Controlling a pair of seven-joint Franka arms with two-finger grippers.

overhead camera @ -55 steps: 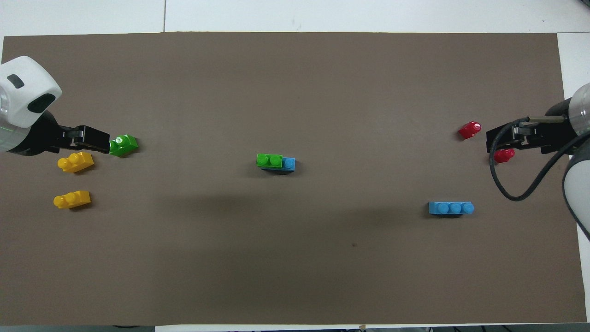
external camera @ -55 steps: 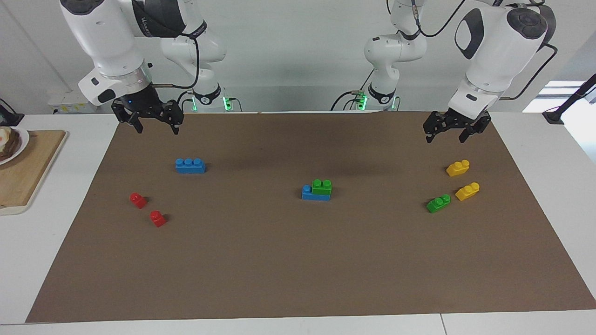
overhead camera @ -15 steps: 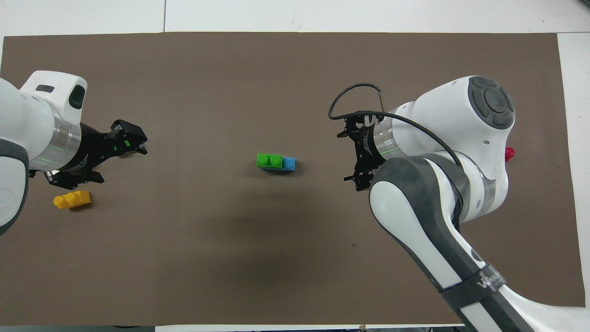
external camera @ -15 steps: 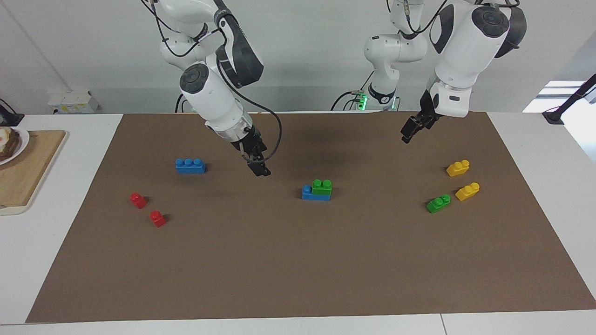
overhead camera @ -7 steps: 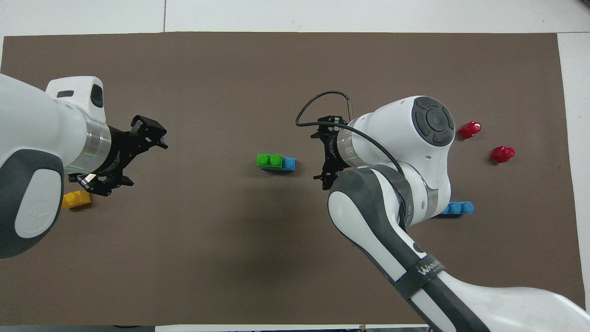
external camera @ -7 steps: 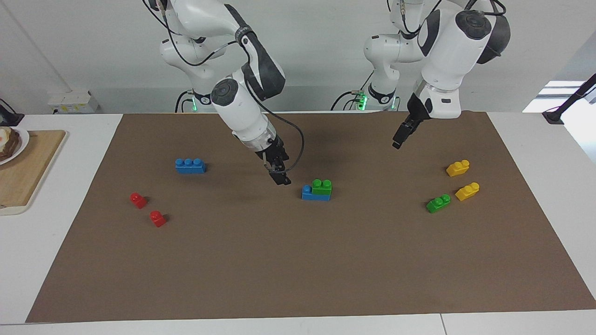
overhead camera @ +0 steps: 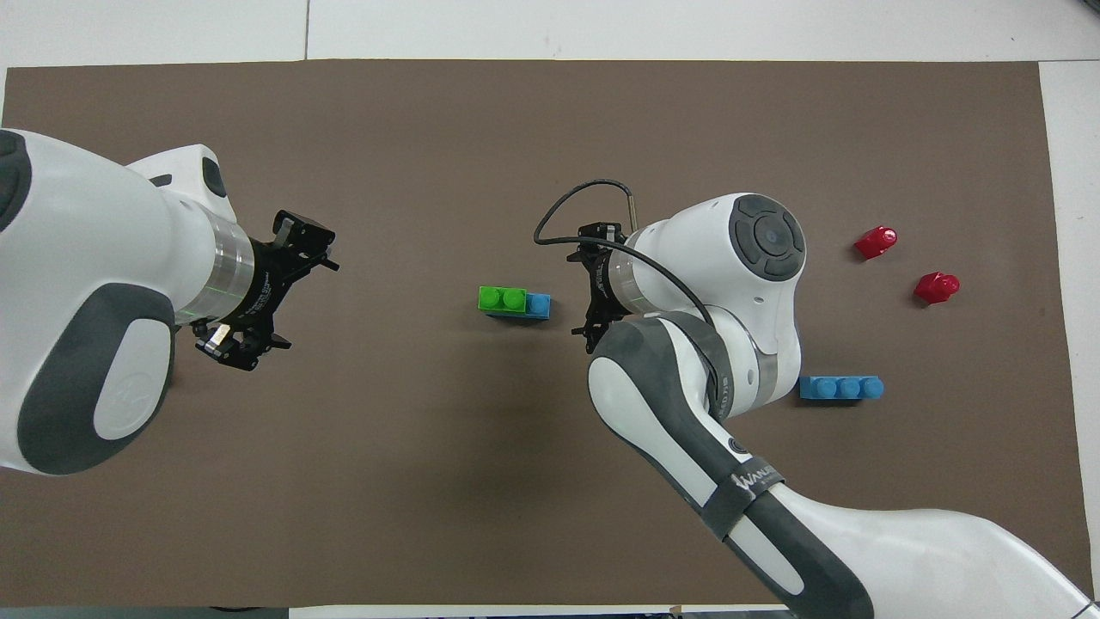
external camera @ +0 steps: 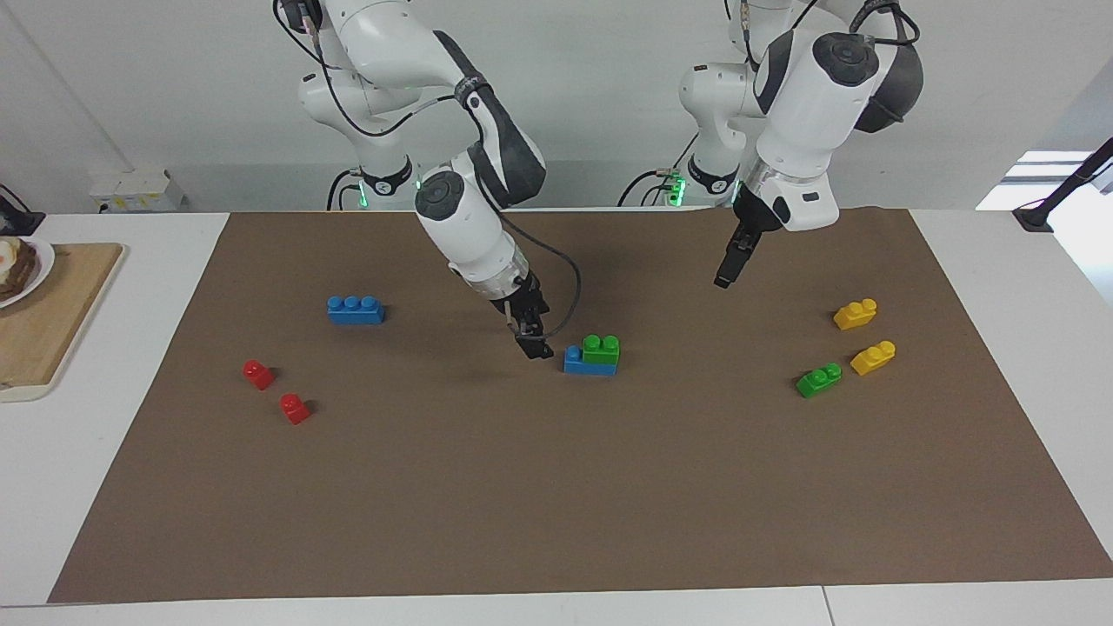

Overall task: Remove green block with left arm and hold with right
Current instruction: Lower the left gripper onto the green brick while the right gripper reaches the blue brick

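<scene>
A green block (external camera: pixel 602 349) with two studs sits on top of a blue brick (external camera: pixel 574 362) in the middle of the brown mat; the pair also shows in the overhead view, green block (overhead camera: pixel 502 298) on blue brick (overhead camera: pixel 539 305). My right gripper (external camera: pixel 534 346) is open and still raised, just short of the blue brick's bare end, toward the right arm's end of the table; in the overhead view the right gripper (overhead camera: pixel 588 287) is a little apart from the brick. My left gripper (external camera: pixel 722 278) is open and raised over bare mat, well apart from the stack; it also shows in the overhead view (overhead camera: pixel 306 304).
A second green block (external camera: pixel 818 380) and two yellow bricks (external camera: pixel 855 314) (external camera: pixel 873 357) lie toward the left arm's end. A loose blue three-stud brick (external camera: pixel 355 309) and two red pieces (external camera: pixel 258 374) (external camera: pixel 295 408) lie toward the right arm's end. A wooden board (external camera: pixel 52 322) lies off the mat.
Both arms swung in from the mat's ends toward the stacked bricks. The right gripper came down toward the blue brick, still above it. The left gripper moved closer, still raised. No brick moved.
</scene>
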